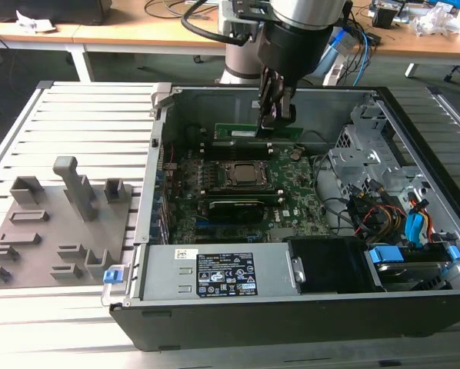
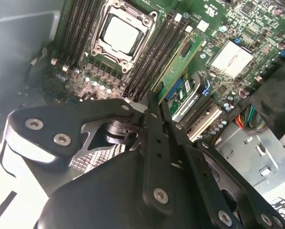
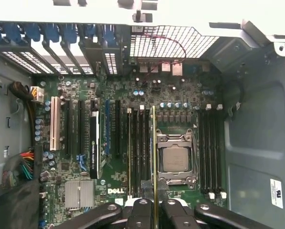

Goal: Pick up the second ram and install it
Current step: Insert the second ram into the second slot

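**Memory stick held over the motherboard**

The gripper (image 1: pixel 275 115) is clamping the second ram (image 1: pixel 249 132) edge-on between its fingers (image 3: pixel 143 210), holding it upright inside the open computer case (image 1: pixel 415 146), just beside the processor socket (image 3: pixel 175 160) and in line with the dark memory slots (image 3: pixel 137 148).

white logo (image 3: pixel 117 191) on motherboard (image 3: pixel 180 95), label (image 1: pixel 226 274) print unreadable

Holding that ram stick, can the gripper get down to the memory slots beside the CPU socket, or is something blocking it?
Probably yes. The gripper, jaws shut on the second ram, is already inside the open case, the stick edge-on over the slots beside the CPU socket; nothing lies between.
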Available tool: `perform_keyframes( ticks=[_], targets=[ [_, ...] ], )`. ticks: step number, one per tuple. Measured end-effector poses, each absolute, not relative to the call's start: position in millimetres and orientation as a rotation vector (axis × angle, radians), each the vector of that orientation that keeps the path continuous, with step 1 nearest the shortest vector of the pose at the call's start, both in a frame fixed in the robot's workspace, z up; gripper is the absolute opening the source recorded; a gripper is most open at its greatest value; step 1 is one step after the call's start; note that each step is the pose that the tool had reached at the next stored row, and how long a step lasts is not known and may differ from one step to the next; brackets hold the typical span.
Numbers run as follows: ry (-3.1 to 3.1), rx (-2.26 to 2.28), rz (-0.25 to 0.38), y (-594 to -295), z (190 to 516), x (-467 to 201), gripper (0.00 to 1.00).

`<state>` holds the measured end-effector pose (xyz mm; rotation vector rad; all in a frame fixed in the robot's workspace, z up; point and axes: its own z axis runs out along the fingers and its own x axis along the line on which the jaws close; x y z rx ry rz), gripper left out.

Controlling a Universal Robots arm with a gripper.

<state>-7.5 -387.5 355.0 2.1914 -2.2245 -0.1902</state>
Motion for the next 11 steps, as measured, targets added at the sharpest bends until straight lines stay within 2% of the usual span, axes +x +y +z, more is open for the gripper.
perform_keyframes(
  ticks=[11],
  targets=[
    [-2.224, 2.191, -0.19, -387, 338, -7, 0.14]
  ],
)
